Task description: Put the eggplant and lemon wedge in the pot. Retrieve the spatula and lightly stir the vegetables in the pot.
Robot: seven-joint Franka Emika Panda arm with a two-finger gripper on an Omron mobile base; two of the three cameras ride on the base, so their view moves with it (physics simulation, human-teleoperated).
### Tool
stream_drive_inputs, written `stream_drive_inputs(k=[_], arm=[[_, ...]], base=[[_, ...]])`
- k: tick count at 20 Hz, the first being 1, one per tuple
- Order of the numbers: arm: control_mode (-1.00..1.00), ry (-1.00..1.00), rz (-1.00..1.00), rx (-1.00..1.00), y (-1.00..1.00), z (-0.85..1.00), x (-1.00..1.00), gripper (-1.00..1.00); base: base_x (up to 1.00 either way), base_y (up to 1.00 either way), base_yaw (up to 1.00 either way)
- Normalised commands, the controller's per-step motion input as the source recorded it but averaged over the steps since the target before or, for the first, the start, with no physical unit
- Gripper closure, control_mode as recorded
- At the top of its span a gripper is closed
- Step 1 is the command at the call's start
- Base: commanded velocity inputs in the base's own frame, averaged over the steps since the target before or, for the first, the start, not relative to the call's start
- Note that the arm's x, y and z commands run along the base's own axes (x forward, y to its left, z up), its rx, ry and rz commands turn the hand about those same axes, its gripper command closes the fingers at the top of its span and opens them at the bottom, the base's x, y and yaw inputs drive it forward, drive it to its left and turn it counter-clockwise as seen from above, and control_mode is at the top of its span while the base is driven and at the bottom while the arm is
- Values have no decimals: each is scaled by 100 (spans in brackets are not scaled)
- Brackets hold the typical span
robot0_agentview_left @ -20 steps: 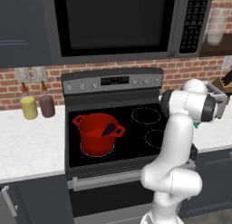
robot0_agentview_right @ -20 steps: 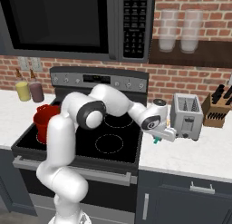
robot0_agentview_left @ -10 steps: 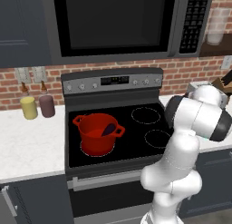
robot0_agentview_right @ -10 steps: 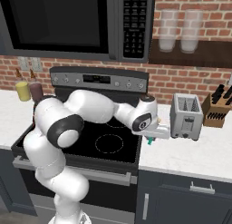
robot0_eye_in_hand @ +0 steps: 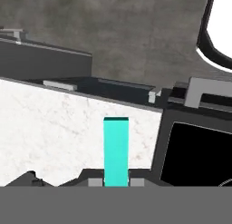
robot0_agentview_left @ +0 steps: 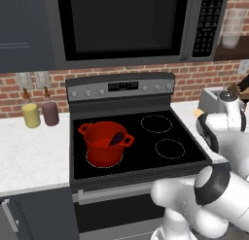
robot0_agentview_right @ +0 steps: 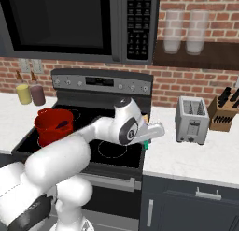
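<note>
So the gripper point(robot0_eye_in_hand: 116, 182) is clamped on the spatula point(robot0_eye_in_hand: 116, 150), its two fingertips pressed against either side of the slim teal handle, which sticks straight out ahead of the hand in the hand view. Below the handle there's white marble countertop point(robot0_eye_in_hand: 54, 132), and just off to one side of it the black glass of the stove point(robot0_eye_in_hand: 199, 150) starts, so the hand is hanging over the seam between counter and cooktop. In the right base view you can catch a sliver of teal peeking out under the white wrist, right at the stove's right edge (the tan end of the spatula shows on the other side of the wrist). The pot point(robot0_agentview_left: 105, 143) is well away from the gripper, on the stove's front-left burner, bright red with both loop handles showing, and the eggplant point(robot0_agentview_left: 115, 138) is already inside it, a dark purple lump leaning toward the right side of the rim. A toaster point(robot0_agentview_right: 191, 120) sits on the counter on the far side of the hand from the pot, with a knife block point(robot0_agentview_right: 224, 112) beyond that against the brick wall. Two condiment bottles point(robot0_agentview_left: 40, 112), one yellow and one dull purple, stand on the counter past the pot, about as far from the gripper as anything here gets.
</note>
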Motion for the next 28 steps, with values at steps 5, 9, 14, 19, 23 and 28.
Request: stream_drive_inputs(k=[5,9,14,19,23,28], arm=[[-100,0,52,-28,8,100,-95,100],[-100,0,46,-25,4,100,-69,100],[-100,2,45,-22,6,100,-68,100],[-100,11,47,-21,18,100,-71,100],[-100,25,53,-23,48,90,-97,100],[-100,25,55,-27,66,79,-100,100]], base=[[0,0,0],[0,0,0],[0,0,0],[0,0,0],[0,0,0],[0,0,0]])
